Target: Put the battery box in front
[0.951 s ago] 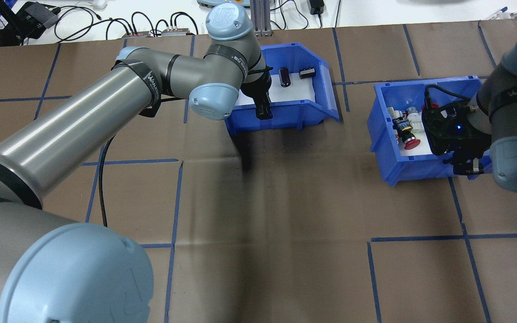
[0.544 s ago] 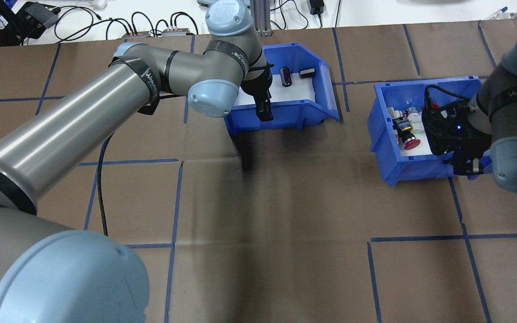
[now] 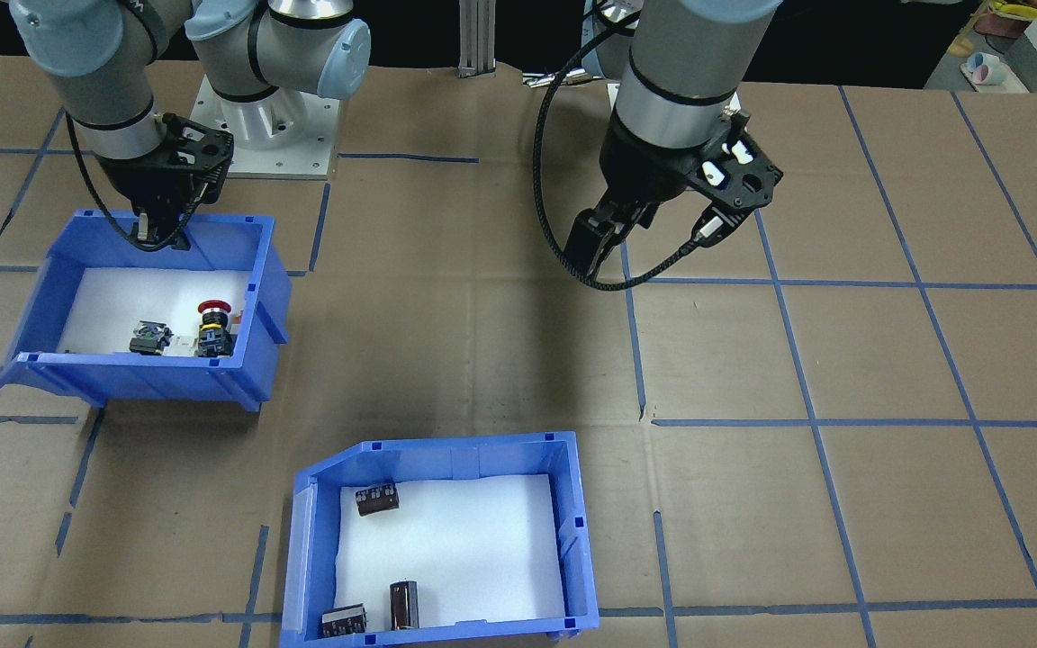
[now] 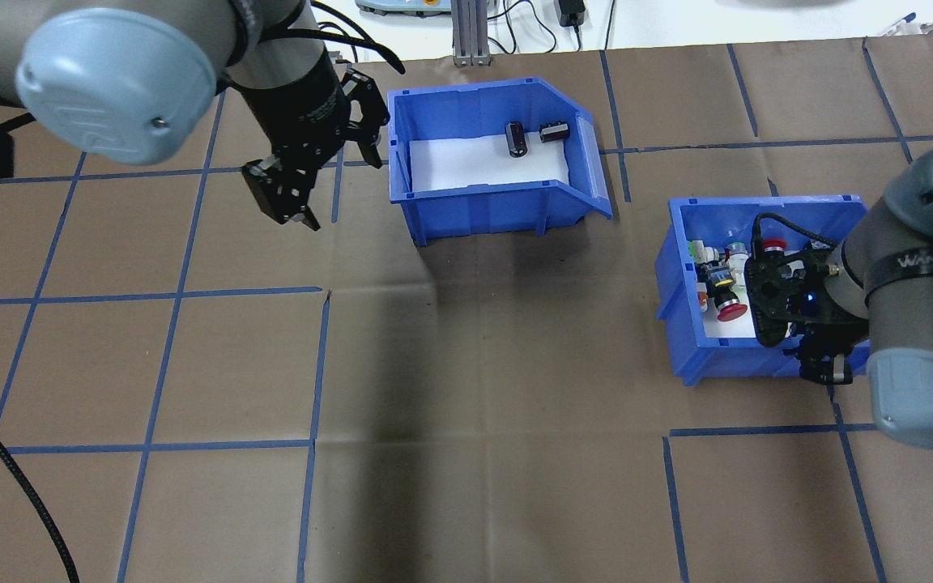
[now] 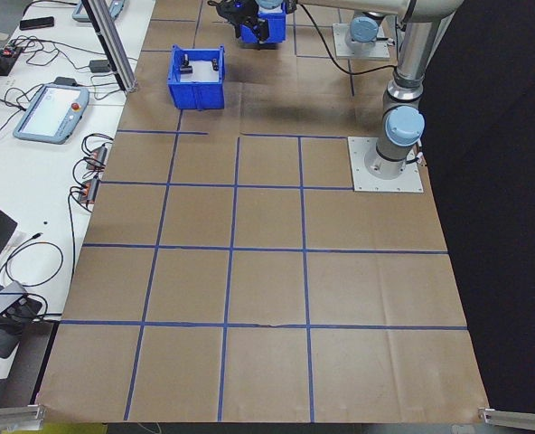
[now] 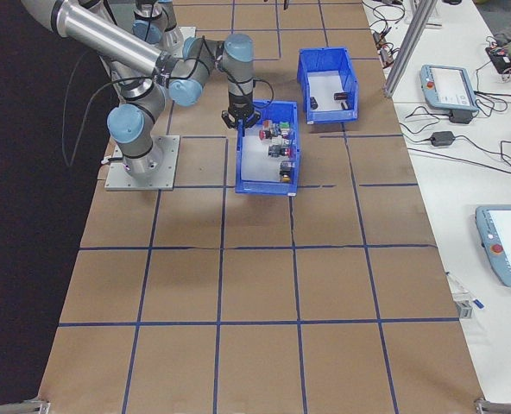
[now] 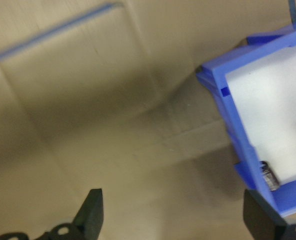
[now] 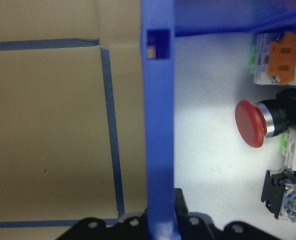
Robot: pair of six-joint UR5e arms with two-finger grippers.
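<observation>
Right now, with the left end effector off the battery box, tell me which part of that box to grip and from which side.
Grip the battery box by the straight wall nearest the open left end effector, coming down from above so one finger goes inside and one outside. That wall is plain, upright and reachable; the opposite side is the sloped cut-away, a poorer hold. The batteries lie away from it.

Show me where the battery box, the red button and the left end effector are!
battery box (image 4: 507, 210), overhead view, near wall.
red button (image 8: 251, 123), right wrist view, rounded cap.
left end effector (image 4: 282, 201), overhead view, between the fingertips.
</observation>
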